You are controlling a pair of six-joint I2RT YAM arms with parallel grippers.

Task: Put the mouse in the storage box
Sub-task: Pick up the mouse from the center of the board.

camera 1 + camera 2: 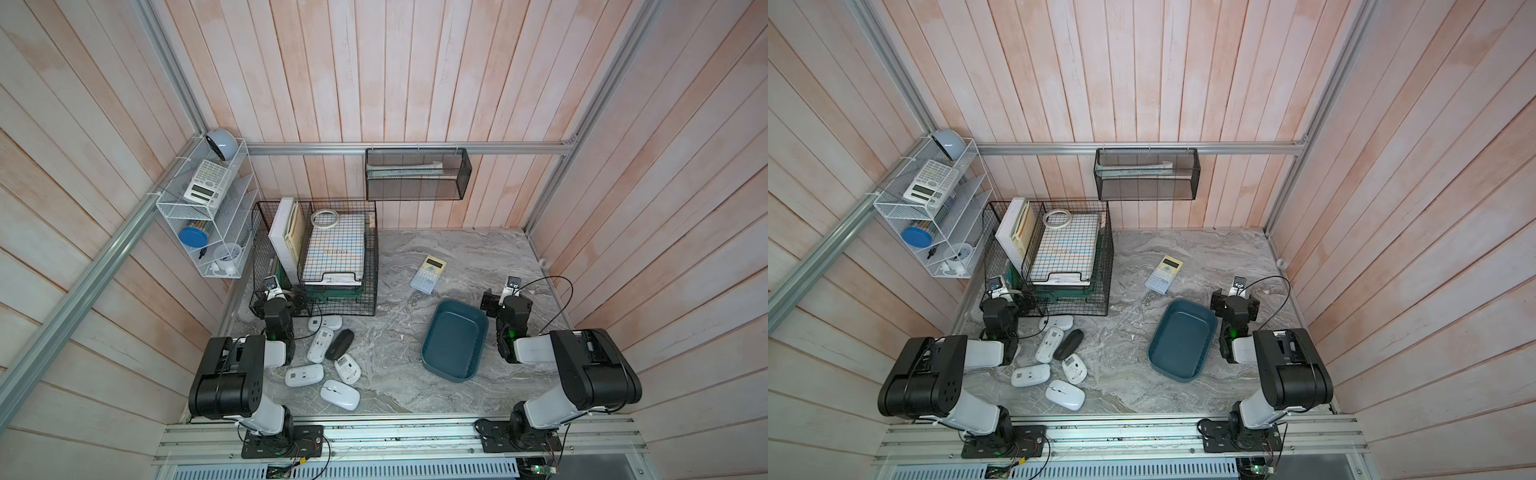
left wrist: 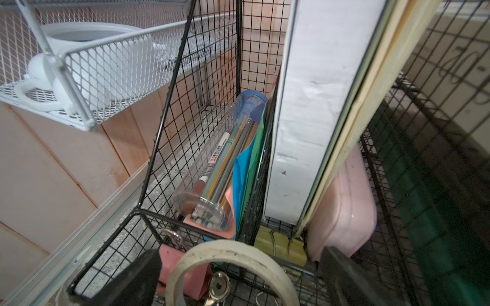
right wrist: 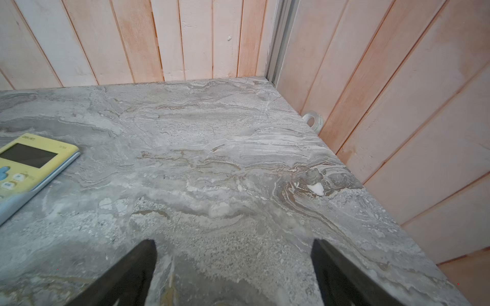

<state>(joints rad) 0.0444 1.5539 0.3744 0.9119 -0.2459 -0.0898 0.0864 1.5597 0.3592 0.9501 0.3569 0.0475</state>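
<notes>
black left hand (image 2: 238, 251) and right hand (image 3: 233, 242), both released, only partly within wrist views

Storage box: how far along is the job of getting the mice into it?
Done: nothing yet; the storage box sits empty in both top views. In hand: nothing; the left hand and right hand are open, holding no mouse. Left: five white mice and one black mouse lie clustered on the table, apart from the box.
</notes>
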